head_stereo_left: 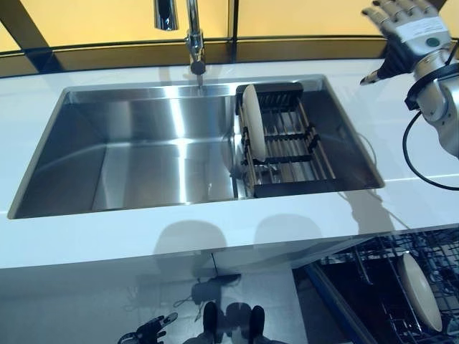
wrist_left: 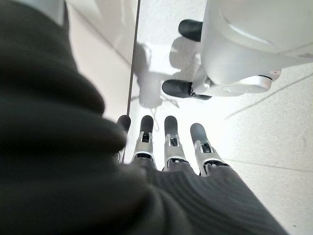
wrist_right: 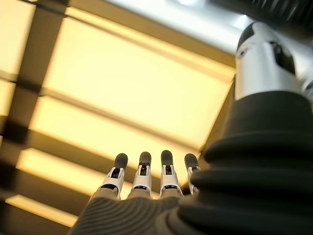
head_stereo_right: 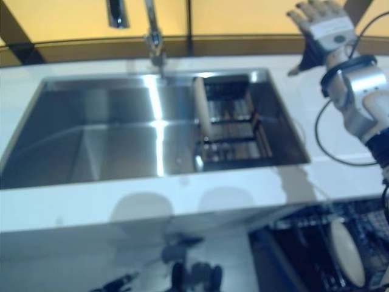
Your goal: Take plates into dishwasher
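We are looking down at a white countertop [head_stereo_left: 107,240] that is spreading across the whole scene, with a large stainless steel sink [head_stereo_left: 143,165] sitting sunk into it. Behind the sink a wall of yellow panels [head_stereo_left: 301,18] with dark frames is showing, and a chrome faucet [head_stereo_left: 192,43] is standing at the back rim of the sink. At the lower right the open dishwasher rack [head_stereo_left: 373,276] is showing below the counter edge, and a pale plate [head_stereo_left: 420,292] is already standing on edge in its wires. Inside the right part of the sink a dark wire drying rack [head_stereo_left: 283,143] is sitting, and at its left end a white plate [head_stereo_left: 252,122] is standing upright on its edge in the rack. We are seeing the right hand [head_stereo_left: 405,29] raised above the far right corner of the counter, well apart from the drying rack and from both plates; its fingers [wrist_right: 142,176] are stretching out straight and side by side, holding nothing. The left hand [wrist_left: 171,147] is hanging low, out of the way and pointing down at the pale floor [wrist_left: 274,132]; its fingers are likewise lying straight and empty, touching nothing.
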You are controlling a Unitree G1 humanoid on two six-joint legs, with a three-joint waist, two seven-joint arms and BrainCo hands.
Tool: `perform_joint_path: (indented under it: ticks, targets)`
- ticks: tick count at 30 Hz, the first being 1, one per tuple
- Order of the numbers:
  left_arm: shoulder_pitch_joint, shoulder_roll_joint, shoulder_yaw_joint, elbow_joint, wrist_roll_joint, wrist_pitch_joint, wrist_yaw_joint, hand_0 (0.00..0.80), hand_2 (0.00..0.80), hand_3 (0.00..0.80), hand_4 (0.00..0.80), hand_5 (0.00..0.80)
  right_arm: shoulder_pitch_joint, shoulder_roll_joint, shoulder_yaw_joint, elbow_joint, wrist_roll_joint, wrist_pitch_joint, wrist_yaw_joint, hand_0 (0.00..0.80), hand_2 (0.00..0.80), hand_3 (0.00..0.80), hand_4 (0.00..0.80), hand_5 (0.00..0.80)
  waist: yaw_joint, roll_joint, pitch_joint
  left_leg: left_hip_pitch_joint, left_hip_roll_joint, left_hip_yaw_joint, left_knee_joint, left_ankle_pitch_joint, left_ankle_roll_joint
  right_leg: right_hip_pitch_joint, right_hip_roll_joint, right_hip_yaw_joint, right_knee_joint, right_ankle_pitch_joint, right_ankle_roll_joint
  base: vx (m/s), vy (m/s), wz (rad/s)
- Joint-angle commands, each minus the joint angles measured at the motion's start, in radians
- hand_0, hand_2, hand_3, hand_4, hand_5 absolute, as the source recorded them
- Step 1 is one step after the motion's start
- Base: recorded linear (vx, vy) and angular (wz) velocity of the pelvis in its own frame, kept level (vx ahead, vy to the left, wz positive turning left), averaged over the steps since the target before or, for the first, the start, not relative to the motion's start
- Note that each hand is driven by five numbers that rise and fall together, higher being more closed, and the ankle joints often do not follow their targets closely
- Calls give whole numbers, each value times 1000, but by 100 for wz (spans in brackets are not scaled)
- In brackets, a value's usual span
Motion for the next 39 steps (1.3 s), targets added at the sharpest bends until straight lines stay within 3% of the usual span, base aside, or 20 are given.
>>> perform_joint_path:
  ticks: [1,10,23,39]
  targets:
    - [-52,34,-24,-5,-51,-31,-10,0,0,0,0,0,-173,-40,58,27,-63,-5,-73,0,0,0,0,0,28,-40,55,1,-9,-25,-4,-61,-17,15,-21,-24,-1,-42,67,-30,21,8]
    - [-53,26,-22,-14,-55,-23,-16,0,0,0,0,0,-184,-3,74,-25,-193,-28,-71,0,0,0,0,0,43,-36,67,-1,-16,-38,-4,-61,-13,19,-28,-47,-1,-46,69,2,31,10]
    - [-45,28,-3,-16,-42,-29,-14,0,0,0,0,0,-187,7,54,-107,-256,-67,-94,0,0,0,0,0,46,-57,61,3,-14,-41,-4,-67,-12,25,-27,-53,-1,-51,72,9,8,4]
    - [-31,16,17,-20,-36,-53,-22,0,0,0,0,0,-150,34,37,-224,-328,-125,14,0,0,0,0,0,52,-60,61,5,-16,-41,-4,-73,-9,28,-27,-60,-1,-56,71,0,0,1]
